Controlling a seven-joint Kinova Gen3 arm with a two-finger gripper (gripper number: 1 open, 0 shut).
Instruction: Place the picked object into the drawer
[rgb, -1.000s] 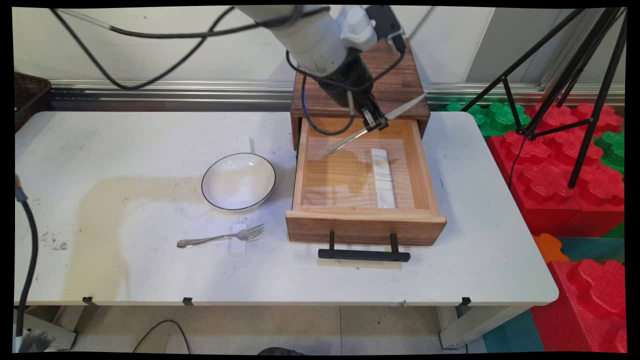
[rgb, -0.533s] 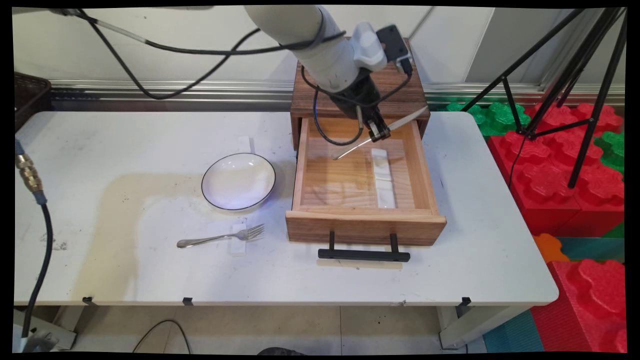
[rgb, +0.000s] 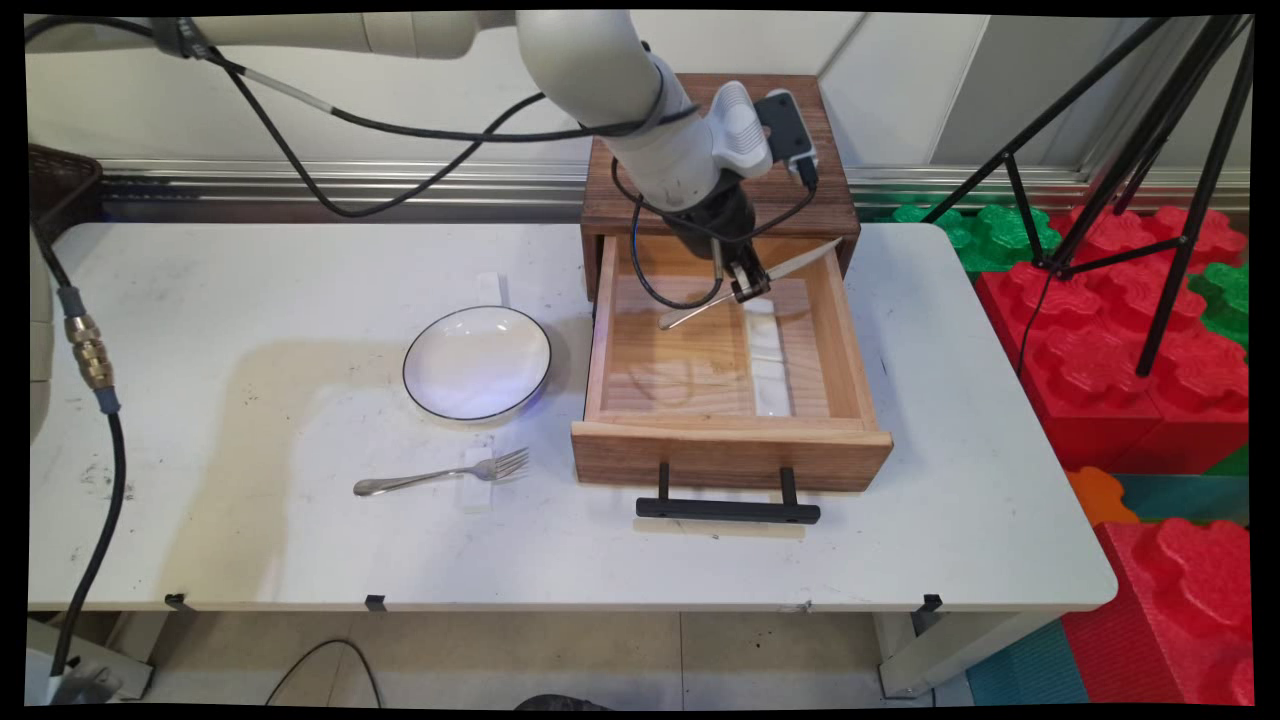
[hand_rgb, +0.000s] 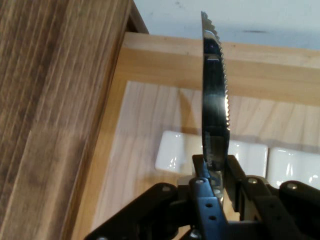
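**A:** Knife first: where is it, and how do your jaws stand?

**B:** I have it pinched. My gripper is pressed together on the knife near its middle, in the upper centre of the main frame, above the back part of the open wooden drawer. In my hand view the serrated blade rises straight up from between my fingers.

**A:** Take me across the frame, left to right.

**B:** Left of centre, a white bowl with a dark rim; below it, a fork lying on the table. Then the drawer, pulled out of its dark wooden cabinet, black handle toward the frame's bottom. Inside it, right of centre, lies a white rest, just under my fingers. A tripod and red blocks fill the right side.

**A:** How do you handle the knife well from here?

**B:** As I judge it, I should keep the pinch firm and level, since the knife sticks out far on both sides and could pivot. Its tip points at the drawer's right wall, so I should mind that edge.
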